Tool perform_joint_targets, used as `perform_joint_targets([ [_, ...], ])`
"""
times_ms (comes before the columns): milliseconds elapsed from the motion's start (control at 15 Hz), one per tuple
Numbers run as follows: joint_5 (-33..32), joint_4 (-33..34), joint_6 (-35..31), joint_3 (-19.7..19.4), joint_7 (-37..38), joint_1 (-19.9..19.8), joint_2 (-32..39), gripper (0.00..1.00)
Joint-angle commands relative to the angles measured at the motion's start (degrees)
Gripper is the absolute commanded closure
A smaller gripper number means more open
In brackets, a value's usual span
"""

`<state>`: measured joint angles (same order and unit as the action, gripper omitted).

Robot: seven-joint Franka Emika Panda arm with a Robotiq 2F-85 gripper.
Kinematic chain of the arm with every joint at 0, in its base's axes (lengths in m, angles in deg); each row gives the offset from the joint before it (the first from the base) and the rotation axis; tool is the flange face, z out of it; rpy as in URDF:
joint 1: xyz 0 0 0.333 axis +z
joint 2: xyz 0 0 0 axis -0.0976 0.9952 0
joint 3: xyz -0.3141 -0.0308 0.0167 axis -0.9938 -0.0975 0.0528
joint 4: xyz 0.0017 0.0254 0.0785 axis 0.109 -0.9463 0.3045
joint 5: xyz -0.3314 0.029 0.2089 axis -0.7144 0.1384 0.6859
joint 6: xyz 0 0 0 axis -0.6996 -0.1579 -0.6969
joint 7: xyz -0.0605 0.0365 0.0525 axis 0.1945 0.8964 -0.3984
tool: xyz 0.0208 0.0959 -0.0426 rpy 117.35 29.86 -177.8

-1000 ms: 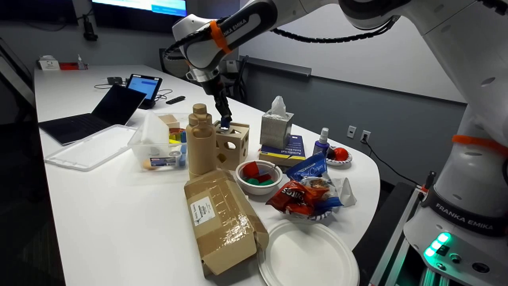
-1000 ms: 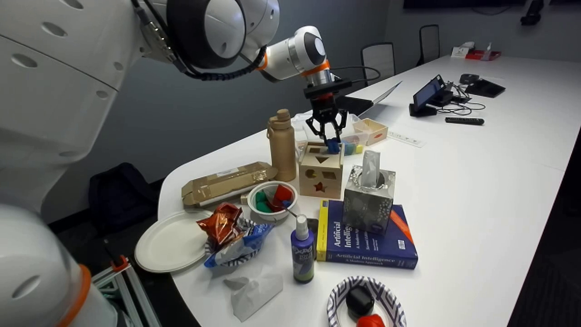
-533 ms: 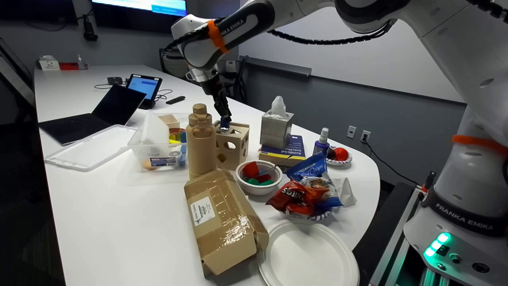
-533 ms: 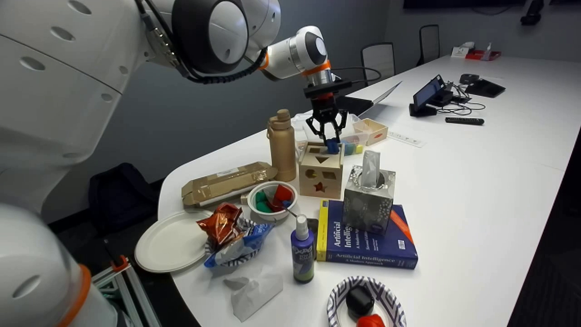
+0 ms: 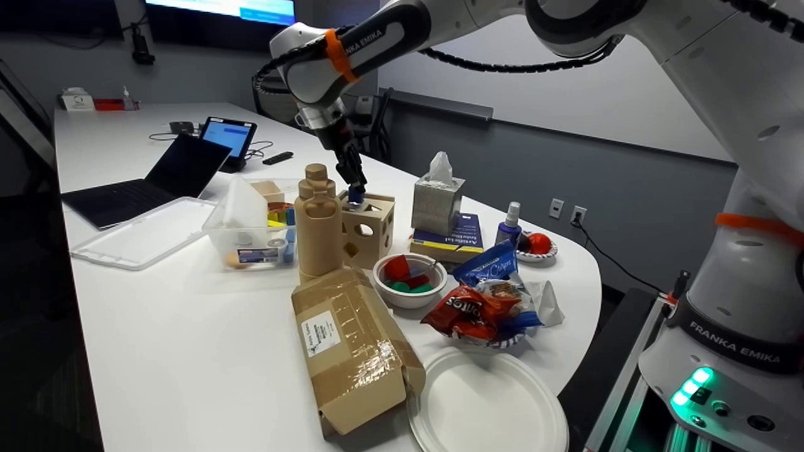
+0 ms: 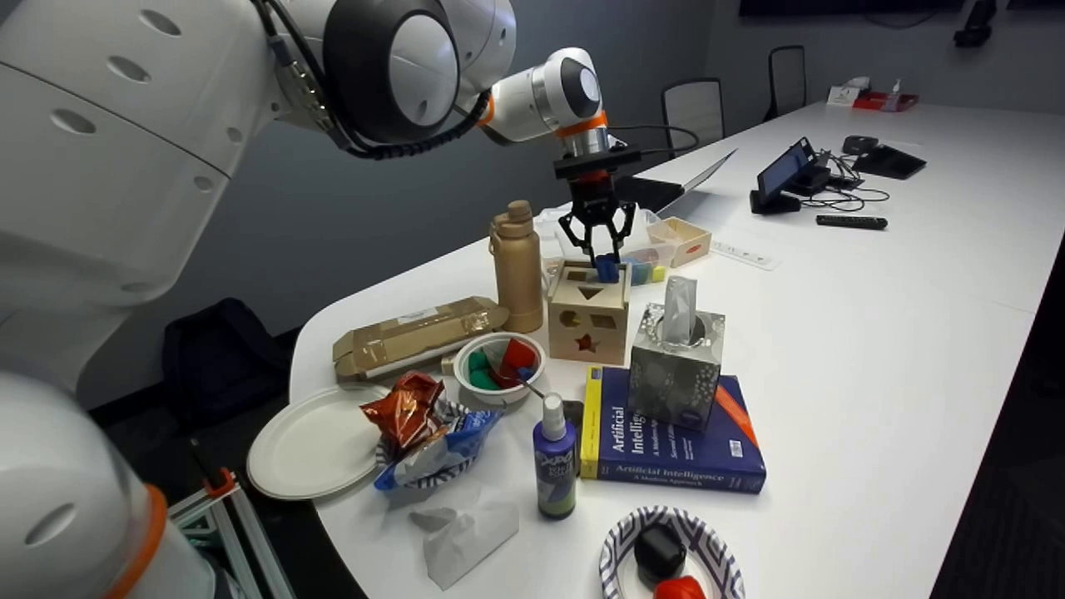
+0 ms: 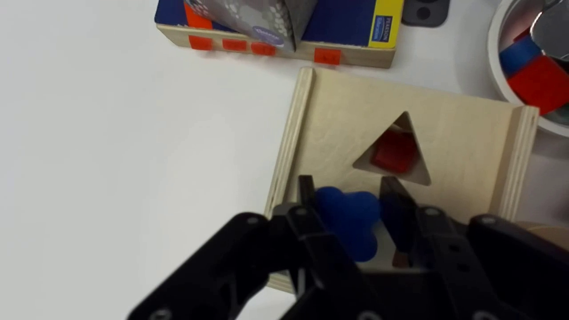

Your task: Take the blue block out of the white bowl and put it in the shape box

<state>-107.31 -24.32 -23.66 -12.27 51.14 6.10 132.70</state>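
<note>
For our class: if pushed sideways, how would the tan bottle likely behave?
The tan bottle would probably tip if pushed high, being tall and narrow. Once down, its round body might roll. Its crisp, unsagging shape suggests stiffness.

In the wrist view the tool [image 7: 348, 186] grips the blue block [image 7: 351, 218] over the shape box [image 7: 464, 133], white bowl [image 7: 493, 50] far right.

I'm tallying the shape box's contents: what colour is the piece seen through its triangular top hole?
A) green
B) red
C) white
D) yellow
B: in the wrist view, a red block shows inside the shape box, seen through its top.
</note>
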Motion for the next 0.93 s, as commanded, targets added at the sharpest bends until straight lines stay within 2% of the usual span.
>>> perform_joint_targets([
  [0, 1.4, 4.2, 2.6, -1.2, 2.5, 1.1, 2.4, 0.84],
  [733, 2.5, 5.9, 2.7, -1.7, 6.2, 1.6, 4.3, 0.84],
  [800, 2.4, 6.0, 2.7, -1.8, 6.3, 1.6, 4.3, 0.34],
  [867, 2.4, 6.3, 2.8, -1.9, 6.5, 1.7, 4.4, 0.33],
])
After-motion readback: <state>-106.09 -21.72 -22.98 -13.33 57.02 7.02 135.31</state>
